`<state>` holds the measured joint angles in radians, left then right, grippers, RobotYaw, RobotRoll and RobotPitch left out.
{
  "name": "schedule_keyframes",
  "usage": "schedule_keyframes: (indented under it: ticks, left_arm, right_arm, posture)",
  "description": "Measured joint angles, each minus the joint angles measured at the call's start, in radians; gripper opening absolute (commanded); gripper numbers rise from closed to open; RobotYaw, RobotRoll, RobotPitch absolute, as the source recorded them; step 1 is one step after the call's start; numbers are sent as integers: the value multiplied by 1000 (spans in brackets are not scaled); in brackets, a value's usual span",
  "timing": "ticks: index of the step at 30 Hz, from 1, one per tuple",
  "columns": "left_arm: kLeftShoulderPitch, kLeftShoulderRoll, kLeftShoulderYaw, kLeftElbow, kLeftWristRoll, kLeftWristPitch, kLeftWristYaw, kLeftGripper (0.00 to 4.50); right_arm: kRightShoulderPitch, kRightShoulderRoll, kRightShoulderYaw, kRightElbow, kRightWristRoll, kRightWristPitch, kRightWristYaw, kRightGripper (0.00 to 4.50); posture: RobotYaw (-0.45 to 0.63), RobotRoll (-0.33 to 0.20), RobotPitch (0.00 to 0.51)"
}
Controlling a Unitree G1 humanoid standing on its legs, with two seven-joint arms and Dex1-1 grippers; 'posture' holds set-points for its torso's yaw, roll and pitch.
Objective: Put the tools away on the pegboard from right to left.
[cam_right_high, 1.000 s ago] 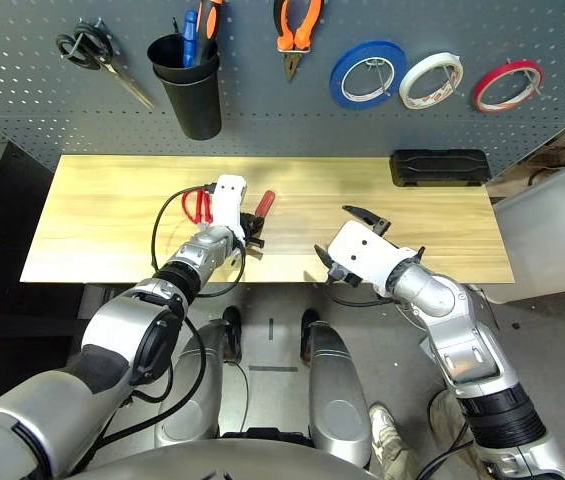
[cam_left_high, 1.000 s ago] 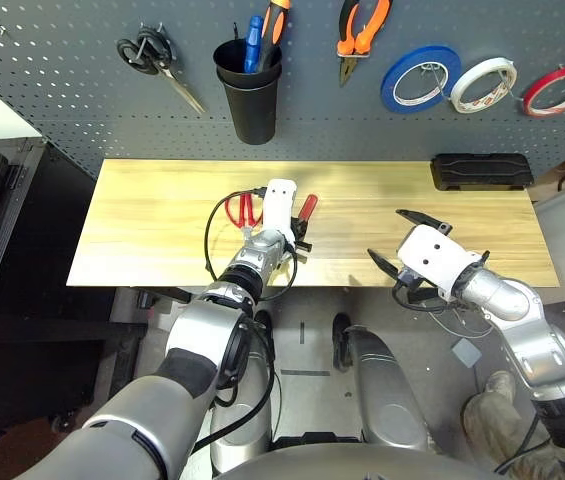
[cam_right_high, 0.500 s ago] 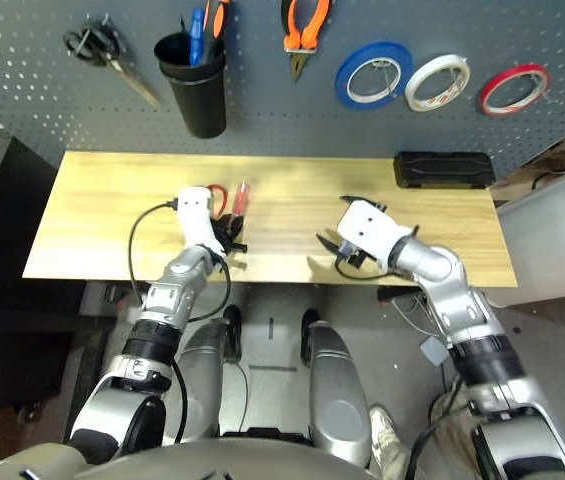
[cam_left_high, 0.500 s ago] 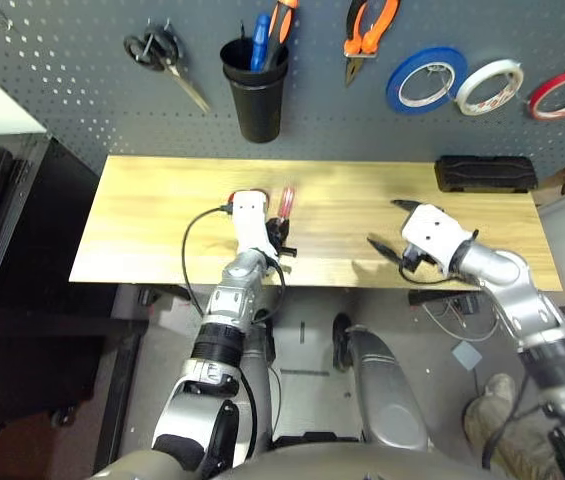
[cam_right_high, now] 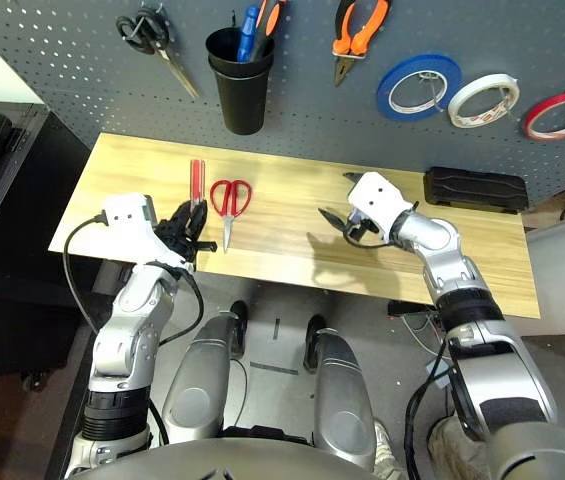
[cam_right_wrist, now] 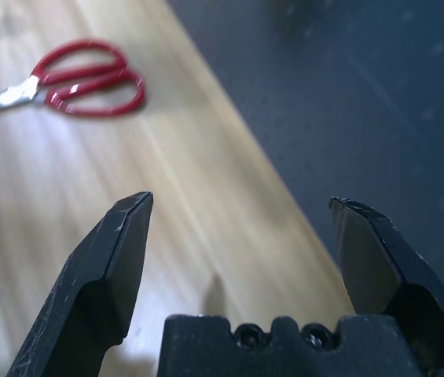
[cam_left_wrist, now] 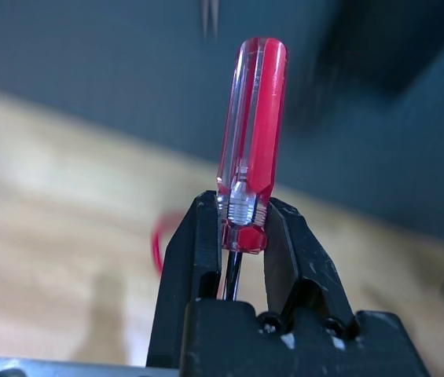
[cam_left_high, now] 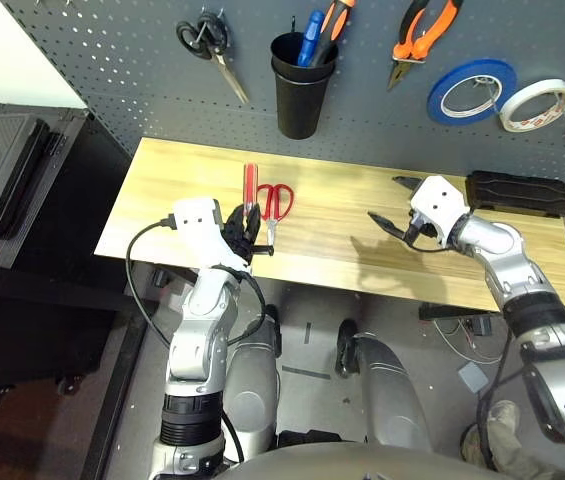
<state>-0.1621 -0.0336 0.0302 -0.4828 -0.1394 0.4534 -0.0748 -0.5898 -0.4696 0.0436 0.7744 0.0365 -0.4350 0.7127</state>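
Here, the left end effector (cam_left_wrist: 241, 212) of a two-armed Unitree G1 humanoid holds a slim red-handled screwdriver (cam_left_wrist: 255, 126) above a pale wooden table (cam_left_high: 332, 235), its two black fingers closed on the lower end of the red-and-clear handle, with the metal shaft running down between them. The right end effector (cam_right_wrist: 241, 208), its fingers spread wide and nothing between them, hovers over the other side of the table. Red-handled scissors (cam_right_high: 230, 205) lie on the wood between the two, just beside the left one, handles toward the pegboard (cam_left_high: 382, 125) and blades toward the robot.

On the dark grey pegboard behind, orange-and-black-handled pliers (cam_right_high: 355, 40) hang with their tips down, between a black cup (cam_right_high: 242, 100) and a blue tape roll (cam_right_high: 395, 105). To the right of that roll hang a white tape roll (cam_right_high: 470, 112) and, farthest right, a thin red tape ring (cam_right_high: 544, 128). The cup carries a blue-handled item (cam_right_high: 249, 32) and an orange-and-black-handled tool (cam_right_high: 267, 22). Black-handled scissors (cam_right_high: 157, 38) hang to the left of the cup, blades pointing down toward the table. A black case (cam_right_high: 474, 188) rests at the right end of the table, near the foot of the pegboard. At lower right, beside the robot's right arm, part of a person's leg (cam_left_high: 502, 440) and a shoe show on the grey floor.
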Motion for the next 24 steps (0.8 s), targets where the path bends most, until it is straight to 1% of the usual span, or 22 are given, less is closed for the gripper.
schedule_keyframes:
  ticks: [4,7,9,11,12,15,20,24]
  left_arm:
    - [-129,39,40,-94,-28,68,19,810]
    - [-234,56,70,-96,-58,134,32,810]
    - [-333,76,94,-97,-78,167,40,810]
    - [-401,86,111,-97,-101,189,42,810]
    - [-427,86,119,-92,-109,197,46,810]
    - [-542,91,139,-37,-136,203,51,810]
    - [-691,97,157,63,-169,196,50,810]
    - [-798,94,167,155,-190,146,40,810]
  right_arm:
    - [-13,2,-38,52,42,-41,34,4500]
    - [-10,3,-76,57,90,-75,66,4500]
    - [4,2,-112,46,143,-99,105,4500]
    - [29,1,-142,23,188,-108,149,4500]
    - [39,0,-150,9,207,-108,171,4500]
    - [81,-6,-185,-64,288,-97,249,4500]
    - [149,-30,-228,-197,404,-30,352,4500]
    - [191,-51,-259,-315,494,47,412,4500]
  posture:
    - [382,0,298]
    - [382,0,298]
    - [382,0,298]
    - [382,0,298]
    - [353,0,294]
    - [333,0,292]
    - [290,0,285]
    - [265,0,281]
